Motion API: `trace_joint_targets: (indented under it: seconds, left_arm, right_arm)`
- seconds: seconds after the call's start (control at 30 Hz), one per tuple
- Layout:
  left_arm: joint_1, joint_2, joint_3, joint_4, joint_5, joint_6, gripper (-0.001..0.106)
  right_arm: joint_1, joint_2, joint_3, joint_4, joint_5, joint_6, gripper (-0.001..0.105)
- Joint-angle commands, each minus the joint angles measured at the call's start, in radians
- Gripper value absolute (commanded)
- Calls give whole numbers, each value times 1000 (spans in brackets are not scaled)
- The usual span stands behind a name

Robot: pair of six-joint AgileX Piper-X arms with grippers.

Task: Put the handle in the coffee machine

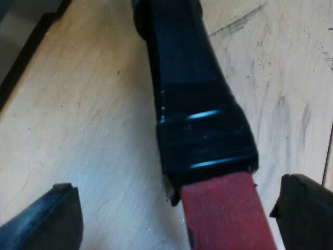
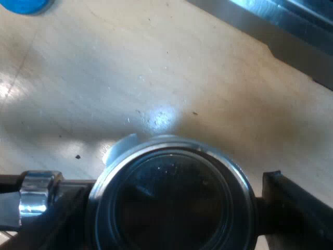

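Note:
The metal holder's dark handle (image 1: 192, 104) lies over the wooden table, its red end (image 1: 226, 213) reaching in between the fingers of my left gripper (image 1: 174, 208). That gripper is open, one finger close beside the red end and the other well clear of it. Seen from above, the holder's round metal basket (image 2: 171, 148) sits between the fingers of my right gripper (image 2: 171, 208), which press on its rim. A chrome collar (image 2: 36, 200) shows where the handle leaves the basket.
A blue tamper (image 2: 23, 5) stands on the wooden table (image 2: 156, 67) beyond the basket. A metal edge of the machine (image 2: 281, 26) runs across the table's far side. A dark strip (image 1: 21, 57) borders the table past the handle.

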Motion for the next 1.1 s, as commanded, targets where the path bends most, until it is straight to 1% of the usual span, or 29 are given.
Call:
trace_joint_targets:
  seconds: [0.03,0.13,0.3,0.63,0.87,1.1]
  left_arm:
    - [-3,-1,-3,-16,-7,-11,76]
    - [-3,-4,-3,-16,-7,-11,76]
    - [-3,-4,-3,-16,-7,-11,71]
    - [-3,-2,-3,-36,-7,-11,71]
    - [-3,56,-3,-62,-7,-11,71]
    - [-3,59,-3,-61,-7,-11,71]
  right_arm:
    - [-4,-17,-6,15,-8,-3,0]
    - [-4,-17,-6,23,-8,-3,0]
    - [-4,-17,-6,22,-8,-3,0]
    - [-4,-17,-6,22,-14,-1,0]
    - [-4,-17,-6,22,-14,0,0]
    - [-4,-17,-6,22,-14,0,0]
